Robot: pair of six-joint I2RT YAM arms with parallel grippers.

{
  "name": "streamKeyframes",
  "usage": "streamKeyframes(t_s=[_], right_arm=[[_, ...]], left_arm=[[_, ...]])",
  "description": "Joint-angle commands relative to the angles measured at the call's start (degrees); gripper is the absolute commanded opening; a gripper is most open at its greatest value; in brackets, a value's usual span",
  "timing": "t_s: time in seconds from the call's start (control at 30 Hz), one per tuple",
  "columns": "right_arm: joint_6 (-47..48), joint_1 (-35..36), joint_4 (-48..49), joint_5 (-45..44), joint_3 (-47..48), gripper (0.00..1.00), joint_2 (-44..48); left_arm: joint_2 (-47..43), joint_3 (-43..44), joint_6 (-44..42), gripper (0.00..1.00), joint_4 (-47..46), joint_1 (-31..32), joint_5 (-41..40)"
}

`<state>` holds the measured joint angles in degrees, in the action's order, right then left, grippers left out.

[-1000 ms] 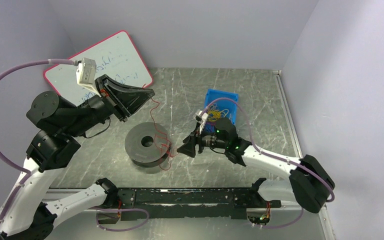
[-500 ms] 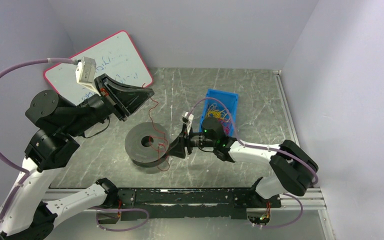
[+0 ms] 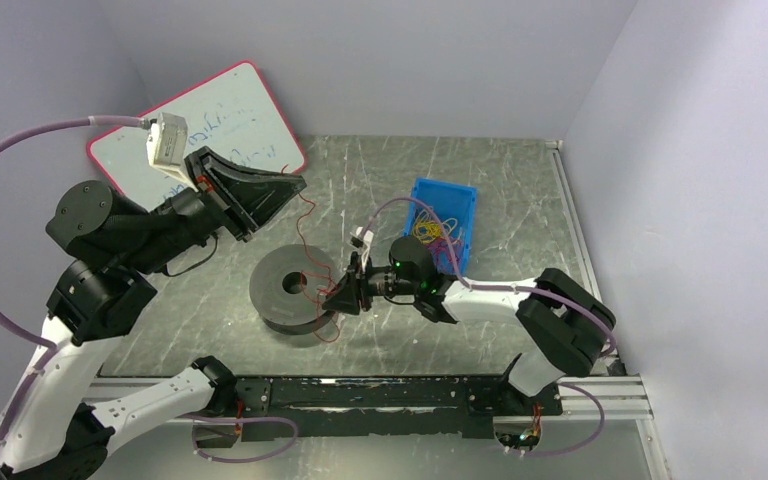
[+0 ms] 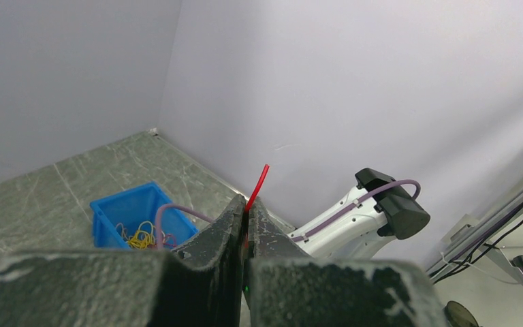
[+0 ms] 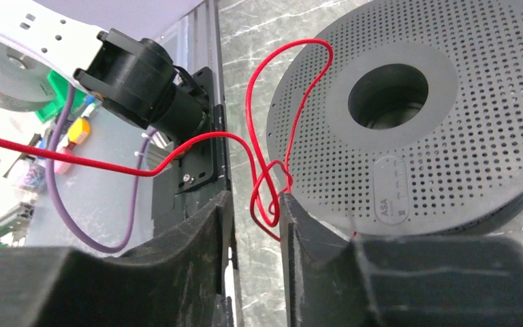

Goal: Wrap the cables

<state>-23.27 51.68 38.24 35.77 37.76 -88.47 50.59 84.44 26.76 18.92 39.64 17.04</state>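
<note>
The right gripper [image 5: 254, 204] has its two black fingers [image 5: 201, 235] parted, and a tangle of small loops in the red wire [image 5: 270, 197] hangs in the gap between their tips. From there the wire arcs up over the perforated top face of the dark spool [image 5: 449, 136], which lies flat on the marbled table [image 5: 265, 24]. Another strand runs off to the left edge, crossing a purple cable [image 5: 51, 177].

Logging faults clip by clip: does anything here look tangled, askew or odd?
Yes. The red wire lies in loose loops over the top face of the spool and kinks into a tangle beside its rim, between the fingers of the right hand.
</note>
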Motion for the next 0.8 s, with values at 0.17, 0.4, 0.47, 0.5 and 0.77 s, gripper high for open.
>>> streamKeyframes(t_s=[0.17, 0.4, 0.47, 0.5, 0.77], right_arm=[[1.28, 0.49, -0.03, -1.77, 0.91, 0.0, 1.69], [4.92, -0.17, -11.69, -7.31, -3.67, 0.0, 16.84], [5.85, -0.55, -16.65, -8.85, -4.11, 0.0, 21.72], [6.31, -0.74, -19.2, -9.85, -4.2, 0.0, 24.27], [8.56, -1.79, -36.82, -13.89, -1.7, 0.0, 40.07]], left_arm=[[-0.25, 2.16, -2.3, 0.07, 1.61, 0.35, -3.89], [-3.44, 2.74, -11.91, 0.07, 9.67, 0.42, -31.88], [-5.26, 1.42, -14.11, 0.07, 10.72, 0.39, -40.63], [-6.07, 0.45, -14.85, 0.07, 11.04, 0.37, -45.06], [-9.62, -6.18, -19.49, 0.07, 13.51, 0.37, -67.37]])
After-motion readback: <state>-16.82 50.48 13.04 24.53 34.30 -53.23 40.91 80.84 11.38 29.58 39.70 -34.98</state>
